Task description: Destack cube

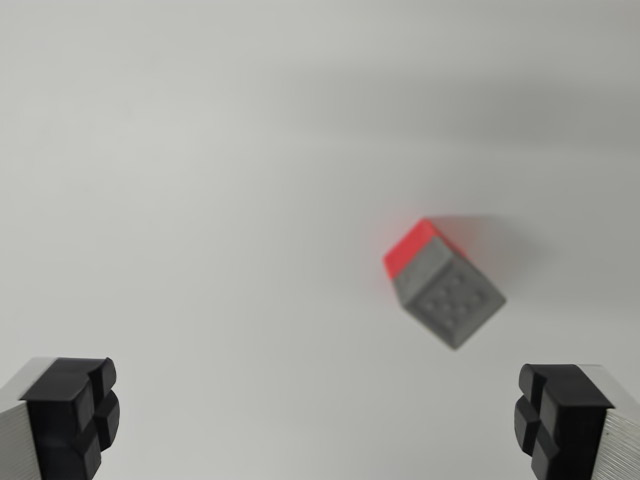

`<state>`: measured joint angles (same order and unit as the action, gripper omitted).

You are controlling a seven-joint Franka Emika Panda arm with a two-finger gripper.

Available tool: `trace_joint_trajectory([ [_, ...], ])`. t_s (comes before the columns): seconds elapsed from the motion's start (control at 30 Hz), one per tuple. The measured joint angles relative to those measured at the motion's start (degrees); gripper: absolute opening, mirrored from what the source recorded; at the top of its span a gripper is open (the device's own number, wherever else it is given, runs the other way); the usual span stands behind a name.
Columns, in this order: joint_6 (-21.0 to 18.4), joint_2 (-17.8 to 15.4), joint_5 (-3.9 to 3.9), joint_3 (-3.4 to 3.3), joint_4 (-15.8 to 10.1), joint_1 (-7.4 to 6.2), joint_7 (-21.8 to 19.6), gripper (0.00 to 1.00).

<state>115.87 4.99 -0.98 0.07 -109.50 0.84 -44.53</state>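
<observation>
You are looking at a brightly, evenly lit view with no hard glare anywhere. The pale surface [200, 200] reads almost flat white-grey, darkening gently toward the upper right in a broad soft band. The stacked cubes [443, 285] are clearly out of focus: their edges smear, the red upper part bleeds a faint glow into the background, and the studs on the grey face are only soft dots. A faint, diffuse shadow sits just beyond them toward the wrist view's right. The black fingertips [72, 415] of the tool [320, 420] in the bottom corners look sharper, with crisp edges.
</observation>
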Motion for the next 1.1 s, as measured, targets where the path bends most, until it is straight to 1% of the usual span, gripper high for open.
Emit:
trace_joint_trajectory([
  [0.47,0.0,0.0,0.0,-0.01,-0.1,0.0,-0.1,1.0],
  [0.67,0.3,0.0,0.0,-0.16,-0.5,0.05,-0.6,1.0],
  [0.9,1.5,-0.1,0.0,-0.48,-1.9,0.19,-1.9,1.0],
  [1.1,3.0,-0.3,0.01,-0.86,-3.7,0.44,-3.7,1.0],
])
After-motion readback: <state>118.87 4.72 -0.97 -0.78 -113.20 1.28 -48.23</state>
